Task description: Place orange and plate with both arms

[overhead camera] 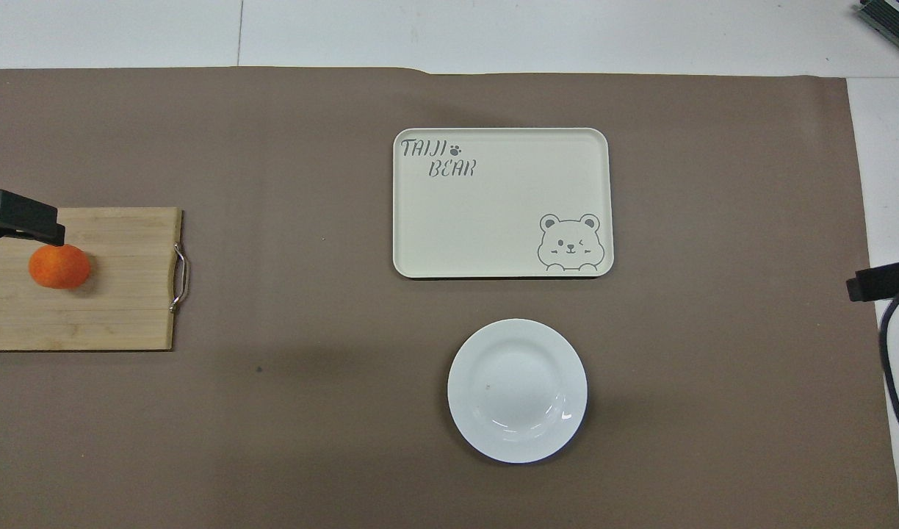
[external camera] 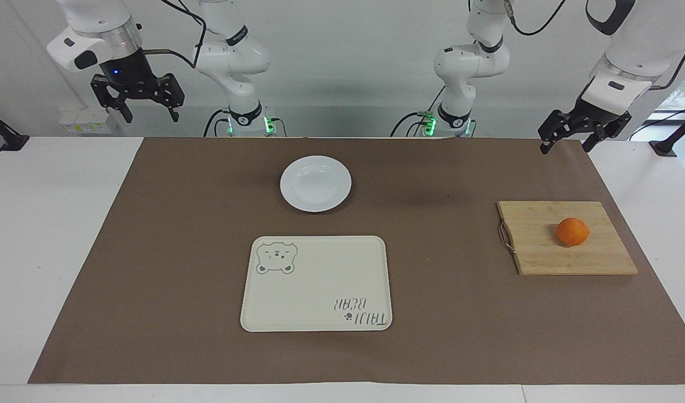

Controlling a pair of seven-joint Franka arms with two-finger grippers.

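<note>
The orange (external camera: 572, 232) (overhead camera: 59, 266) rests on a wooden cutting board (external camera: 544, 246) (overhead camera: 119, 294) toward the left arm's end of the table. The white plate (external camera: 315, 183) (overhead camera: 517, 390) lies on the brown mat mid-table, nearer to the robots than the cream tray. My left gripper (external camera: 565, 148) hangs open and empty, high over the cutting board at the left arm's end. In the overhead view only one of its fingers (overhead camera: 23, 224) shows, over the board's edge. My right gripper (external camera: 150, 116) is open and empty, raised high over the right arm's end of the table.
A cream rectangular tray (external camera: 320, 280) (overhead camera: 493, 213) with a bear drawing lies mid-table, farther from the robots than the plate. The cutting board has a metal handle (external camera: 505, 237) on its side toward the middle. A brown mat (external camera: 180, 252) covers most of the table.
</note>
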